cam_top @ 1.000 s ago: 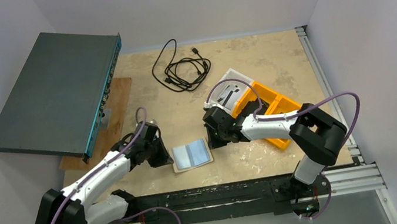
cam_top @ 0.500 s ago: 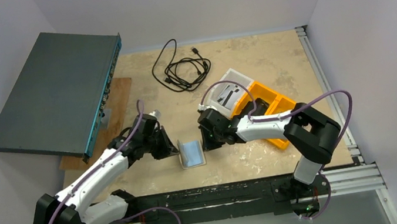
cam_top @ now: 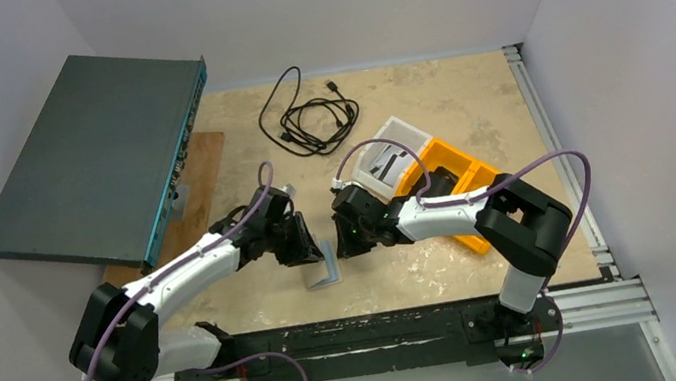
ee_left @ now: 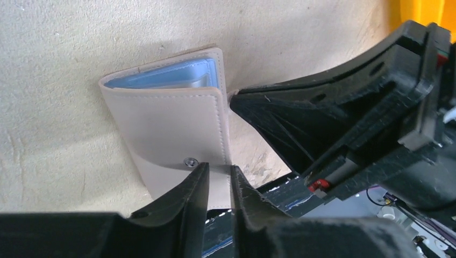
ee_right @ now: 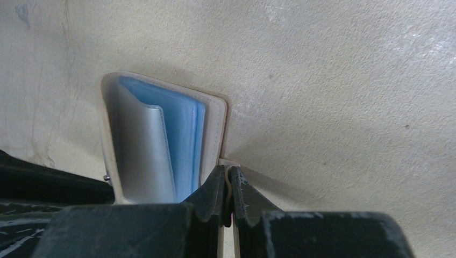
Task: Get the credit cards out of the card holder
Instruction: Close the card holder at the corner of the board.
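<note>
The small flat cream-beige folding card holder (cam_top: 326,272) is on the worn beige table (cam_top: 462,101), near the front edge, between the two arms. It is half folded, so from above only a narrow cream shape with a little blue-grey shows. The left gripper (cam_top: 308,246) has its two black fingers (ee_left: 197,185) almost together, with a strip of the cream cover visible through the gap between them, just beside the small metal snap (ee_left: 189,160). The right gripper (cam_top: 348,241) comes from the other side, and its fingers (ee_right: 213,191) are pressed together on a thin cream edge of the holder. In the right wrist view the inside is open to the camera, with blue-grey pockets (ee_right: 185,142) and a pale grey leaf (ee_right: 142,148); I cannot tell if this is a card. Behind the right arm stands an orange plastic bin (cam_top: 469,181), touching a white tray (cam_top: 388,148), and a black cable (cam_top: 313,118) lies coiled farther back
</note>
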`<act>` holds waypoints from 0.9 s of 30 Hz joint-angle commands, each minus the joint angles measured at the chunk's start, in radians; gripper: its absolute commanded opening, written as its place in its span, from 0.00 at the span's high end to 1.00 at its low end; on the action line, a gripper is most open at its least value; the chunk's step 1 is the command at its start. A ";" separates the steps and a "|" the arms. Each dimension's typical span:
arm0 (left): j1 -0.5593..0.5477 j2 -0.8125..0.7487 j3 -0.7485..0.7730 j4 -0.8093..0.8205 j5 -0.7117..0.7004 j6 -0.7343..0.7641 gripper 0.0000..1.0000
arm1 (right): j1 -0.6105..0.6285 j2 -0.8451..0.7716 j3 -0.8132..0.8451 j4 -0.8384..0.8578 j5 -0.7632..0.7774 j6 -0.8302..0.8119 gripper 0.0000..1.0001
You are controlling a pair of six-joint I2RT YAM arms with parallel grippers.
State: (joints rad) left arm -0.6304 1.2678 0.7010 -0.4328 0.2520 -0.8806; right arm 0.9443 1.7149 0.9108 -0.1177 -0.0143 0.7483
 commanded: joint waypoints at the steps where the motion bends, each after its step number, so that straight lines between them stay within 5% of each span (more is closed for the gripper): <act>1: -0.008 0.035 0.032 0.072 0.011 -0.006 0.76 | 0.009 -0.020 0.022 -0.004 0.002 0.013 1.00; 15: -0.008 0.151 0.037 0.128 -0.031 0.018 0.54 | 0.010 -0.103 0.006 -0.047 0.020 0.027 0.92; 27: -0.008 0.168 0.058 0.109 -0.059 0.049 0.49 | 0.011 -0.136 0.004 -0.062 0.039 0.032 0.84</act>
State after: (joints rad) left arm -0.6365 1.4540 0.7177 -0.3088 0.2462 -0.8711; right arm 0.9501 1.6215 0.9100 -0.1699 0.0017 0.7708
